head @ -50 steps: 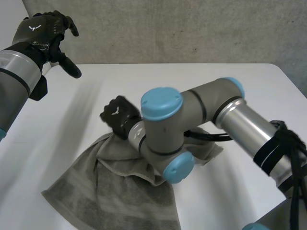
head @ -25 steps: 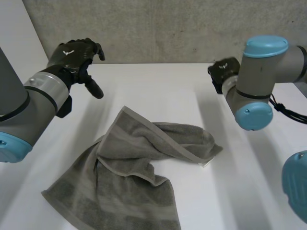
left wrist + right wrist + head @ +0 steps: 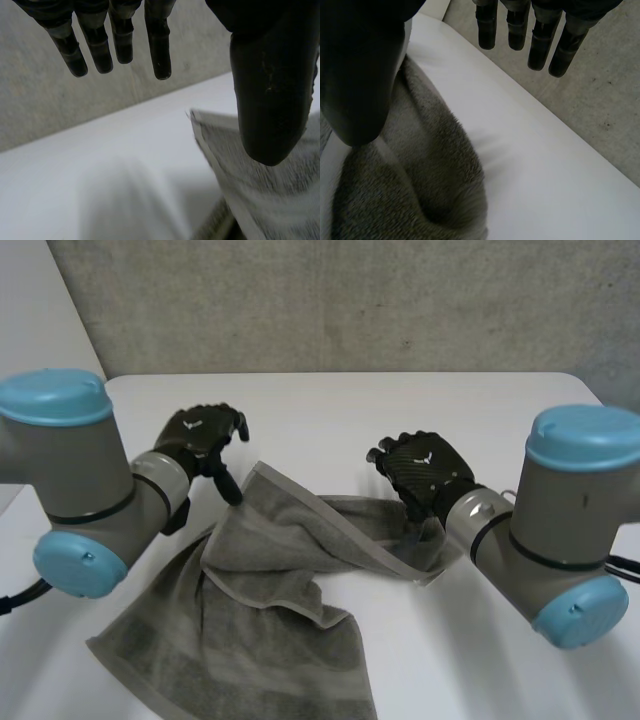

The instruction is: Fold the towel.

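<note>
Starting at the near edge of the table (image 3: 470, 660): the towel (image 3: 250, 640) has its wide end lying there, left of the middle, flat-ish but rumpled. Toward the middle of the tabletop it's doubled over itself into a thick strip, and that strip is the bit that matters. Its long axis runs across the table, from a peaked, hemmed corner on the left to a blunt, bunched end on the right.

There's 1 hand at each end of the strip. The left hand (image 3: 205, 432) is just beside the peaked corner, on its far-left side. In its wrist view the fingers (image 3: 157, 45) are straight and spread well away from the thumb (image 3: 267, 90). Nothing is between them, and the hem corner lies just past the thumb tip.

The right hand (image 3: 420, 468) hangs over the bunched right end. Its fingers (image 3: 540, 45) are straight too and set wide of its thumb (image 3: 360, 75), with the fat roll of cloth on the thumb side and nothing pinched. I can't tell if the palm touches the cloth.

My read is that neither hand has a grab yet, and each needs to drop onto its own end and close. The left has a clean corner right there. The right only has a rolled lump with the real corner hidden, so that's the dodgier side. Past both hands it's bare tabletop to the far edge.
</note>
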Available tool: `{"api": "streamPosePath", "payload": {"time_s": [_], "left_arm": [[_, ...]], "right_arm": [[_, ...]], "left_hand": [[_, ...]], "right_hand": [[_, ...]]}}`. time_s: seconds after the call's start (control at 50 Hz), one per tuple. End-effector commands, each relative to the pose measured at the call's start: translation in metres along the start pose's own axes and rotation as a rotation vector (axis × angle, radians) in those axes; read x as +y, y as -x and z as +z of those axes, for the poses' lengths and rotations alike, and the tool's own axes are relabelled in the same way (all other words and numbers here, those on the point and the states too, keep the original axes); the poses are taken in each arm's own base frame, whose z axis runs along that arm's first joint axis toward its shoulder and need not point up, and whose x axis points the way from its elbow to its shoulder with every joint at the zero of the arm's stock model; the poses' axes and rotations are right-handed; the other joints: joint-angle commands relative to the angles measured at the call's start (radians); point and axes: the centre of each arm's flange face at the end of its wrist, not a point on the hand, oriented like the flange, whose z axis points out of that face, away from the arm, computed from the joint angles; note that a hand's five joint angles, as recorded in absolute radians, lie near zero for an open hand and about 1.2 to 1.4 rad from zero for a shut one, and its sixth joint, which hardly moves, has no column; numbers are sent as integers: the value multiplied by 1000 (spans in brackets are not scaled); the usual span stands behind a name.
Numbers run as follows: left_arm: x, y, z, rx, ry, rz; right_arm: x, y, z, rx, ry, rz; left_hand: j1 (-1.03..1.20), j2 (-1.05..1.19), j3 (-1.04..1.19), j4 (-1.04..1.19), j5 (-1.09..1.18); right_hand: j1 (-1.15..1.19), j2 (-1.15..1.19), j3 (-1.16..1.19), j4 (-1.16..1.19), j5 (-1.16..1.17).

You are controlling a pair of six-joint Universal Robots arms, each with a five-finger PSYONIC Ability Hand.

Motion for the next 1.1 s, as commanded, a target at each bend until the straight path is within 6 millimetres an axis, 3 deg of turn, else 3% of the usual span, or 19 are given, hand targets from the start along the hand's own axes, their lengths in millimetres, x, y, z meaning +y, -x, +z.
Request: {"api": "streamPosePath", "payload": {"time_s": [0.02,0.16,0.18,0.22,0.24,0.26,0.3,0.34,0.44,0.5,0.6,0.76,0.82,0.94,0.98,1.1], "left_arm": [[28,-6,12,16,59,-2],[51,-7,22,20,87,-1],[55,-7,23,20,96,-3],[55,-7,23,23,96,-11],[55,-7,23,23,96,-11],[53,-8,23,29,90,-14],[50,-8,23,31,79,-15],[44,-8,22,33,67,-16],[8,1,16,5,-47,-42],[-1,6,15,-9,-88,-59],[-23,49,15,-139,-206,-142],[-26,75,19,-223,-233,-173],[-25,77,19,-226,-231,-173],[-24,78,20,-229,-228,-173],[-24,78,20,-229,-230,-174],[-25,81,20,-236,-232,-175]], "right_arm": [[11,1,0,18,-11,-1],[17,7,-1,7,6,-3],[17,7,-1,7,6,-3],[20,9,-1,1,12,-3],[20,9,-1,1,12,-3],[19,10,-1,0,10,-4],[20,10,-1,1,12,-3],[19,10,-2,-5,8,-4],[18,11,-3,-15,12,-8],[18,12,-5,-17,16,-28],[13,19,-10,-34,12,-41],[-6,36,-27,-75,-41,-60],[-9,46,-33,-119,-52,-68],[-7,60,-41,-219,-19,-58],[-2,71,-48,-297,44,-50],[12,79,-49,-353,148,-19]], "left_hand": [[4,13,6,9,-4],[45,55,48,50,37],[194,203,196,198,185],[724,733,726,728,715],[727,736,729,731,718],[991,1000,993,996,982],[1098,1107,1100,1102,1089],[1099,1108,1101,1104,1090],[1099,1108,1101,1104,1090],[1099,1108,1101,1104,1090],[1099,1108,1101,1104,1090],[1099,1108,1101,1104,1090],[1099,1108,1101,1104,1090],[1099,1108,1101,1104,1090],[1099,1108,1101,1104,1090],[1099,1108,1101,1104,1090]], "right_hand": [[-63,-76,-65,-77,-60],[-63,-76,-65,-77,-60],[-63,-76,-65,-77,-60],[-63,-76,-65,-77,-60],[-63,-76,-65,-77,-60],[-63,-76,-65,-77,-60],[-63,-76,-65,-77,-60],[-63,-76,-65,-77,-60],[-63,-76,-65,-77,-60],[-63,-76,-65,-77,-60],[11,-1,9,-2,15],[155,143,153,141,158],[240,228,238,226,243],[334,322,332,321,338],[334,322,332,321,338],[334,322,332,321,338]]}}
